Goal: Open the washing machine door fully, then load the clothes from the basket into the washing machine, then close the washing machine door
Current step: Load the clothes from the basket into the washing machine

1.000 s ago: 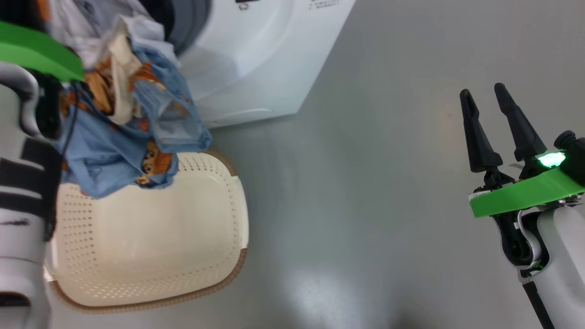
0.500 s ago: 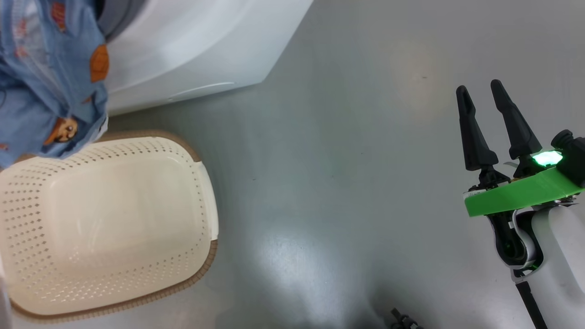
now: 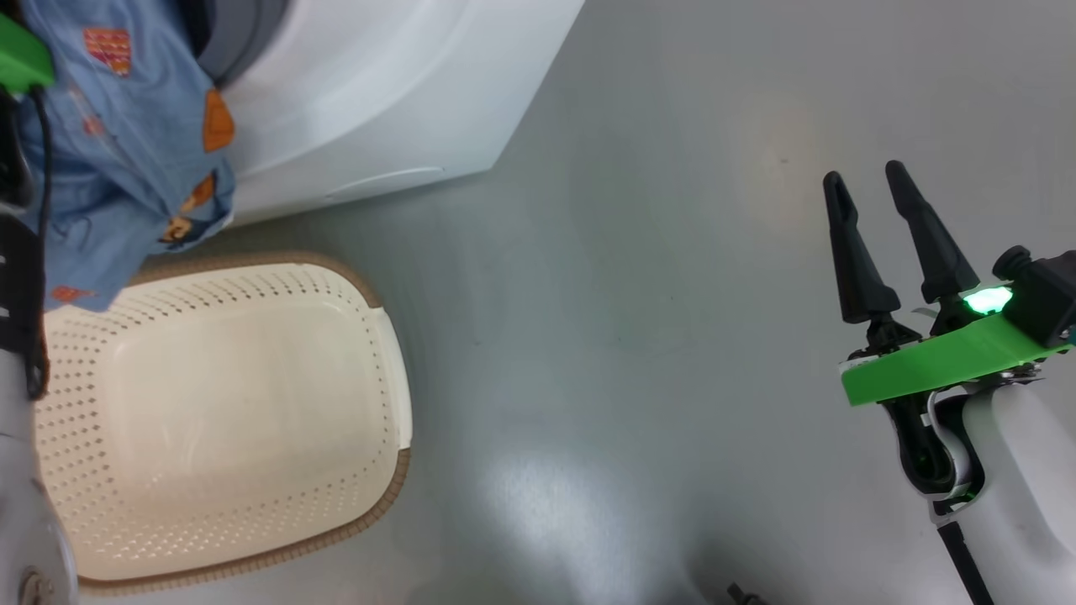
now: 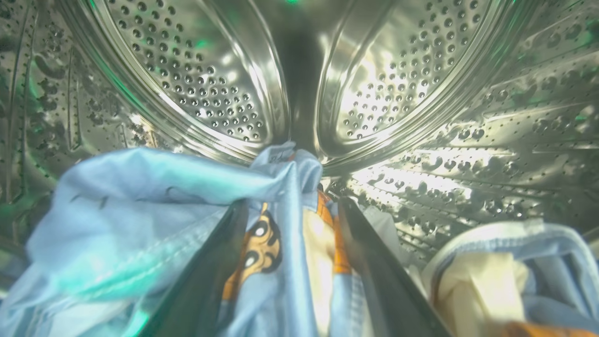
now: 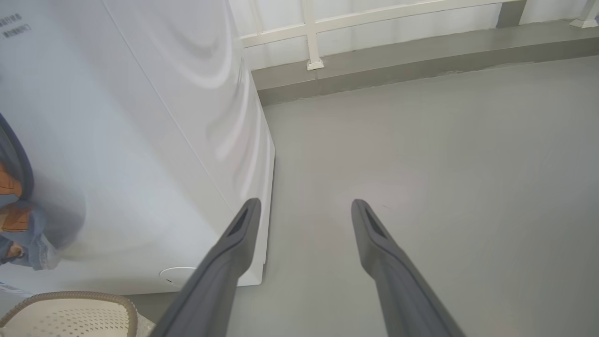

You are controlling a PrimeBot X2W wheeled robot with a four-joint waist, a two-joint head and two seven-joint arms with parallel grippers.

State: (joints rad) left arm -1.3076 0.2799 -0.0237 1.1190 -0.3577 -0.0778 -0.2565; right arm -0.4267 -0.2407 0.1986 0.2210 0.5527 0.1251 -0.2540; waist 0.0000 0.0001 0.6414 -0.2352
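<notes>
Left gripper (image 4: 292, 201), fingers wide, sits deep in the washing machine drum (image 4: 224, 84), seemingly so the clothes (image 4: 140, 196) drop inside (some hangs out, upper left of head view); right gripper (image 3: 864, 172) idles wide.

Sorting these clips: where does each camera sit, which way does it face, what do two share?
Head view: head, looking down at cream perforated basket, white washing machine; right tool, left arm.
Left wrist view: wrist, into perforated steel drum; left tool among light blue bear-print clothes.
Right wrist view: wrist, along grey floor; right tool.
Head and right wrist share the basket.
</notes>
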